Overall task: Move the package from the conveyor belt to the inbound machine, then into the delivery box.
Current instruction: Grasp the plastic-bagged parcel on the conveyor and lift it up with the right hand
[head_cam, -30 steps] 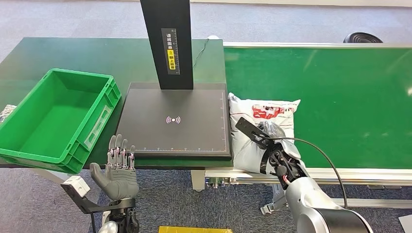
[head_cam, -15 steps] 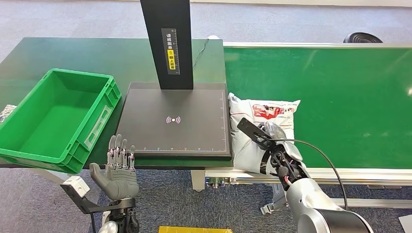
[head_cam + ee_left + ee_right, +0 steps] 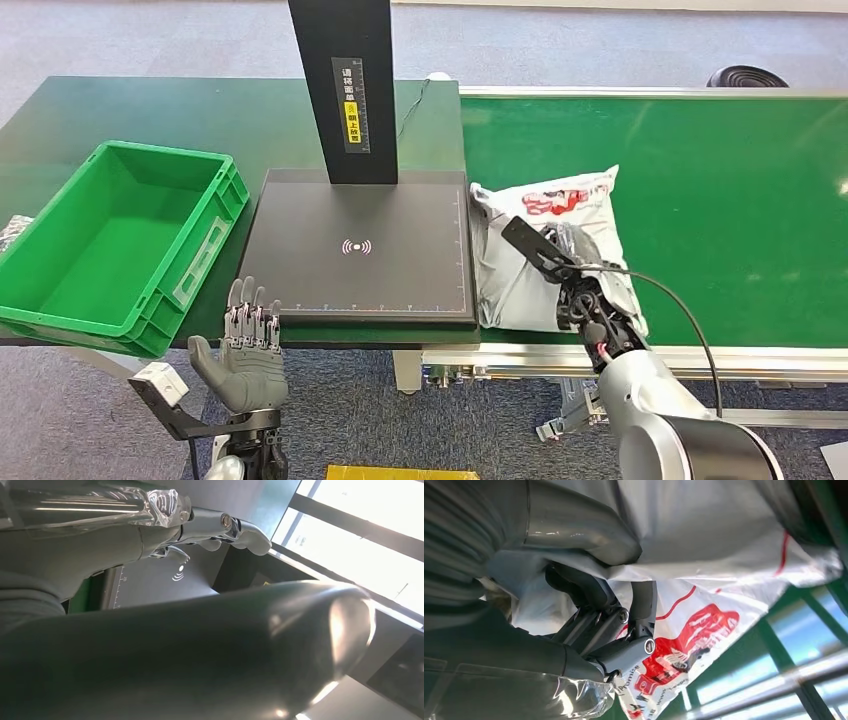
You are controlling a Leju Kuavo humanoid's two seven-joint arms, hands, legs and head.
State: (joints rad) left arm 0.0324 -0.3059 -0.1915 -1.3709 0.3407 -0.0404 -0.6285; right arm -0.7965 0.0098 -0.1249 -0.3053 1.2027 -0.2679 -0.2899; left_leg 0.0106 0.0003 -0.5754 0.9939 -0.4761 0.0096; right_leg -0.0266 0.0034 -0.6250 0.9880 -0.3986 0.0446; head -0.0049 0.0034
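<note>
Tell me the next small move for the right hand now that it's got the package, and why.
Probably carry it toward the robot's left, onto the black scanner pad. The right hand grips the white package, whose near end is tilted up off the conveyor belt. The pad lies right beside it, bare, and the task sends it there first.

The right robot hand (image 3: 572, 268) covers the middle of the package (image 3: 545, 255), but its grip shows in the right wrist view. The scanner's black post (image 3: 343, 90) is cut off above, its yellow label (image 3: 352, 118) still readable.
</note>
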